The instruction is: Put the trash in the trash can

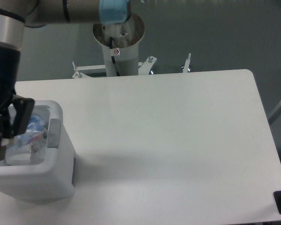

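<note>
While the black two-finger gripper (2,133) hangs over the boxy white plastic bin (54,176), whether its fingers grip the crushed clear bottle (30,133) cannot be told.

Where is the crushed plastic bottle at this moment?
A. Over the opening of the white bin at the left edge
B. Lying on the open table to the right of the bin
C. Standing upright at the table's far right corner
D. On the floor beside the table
A: the bottle shows inside the rim of the white bin, with the gripper right there; the tabletop holds none.
</note>
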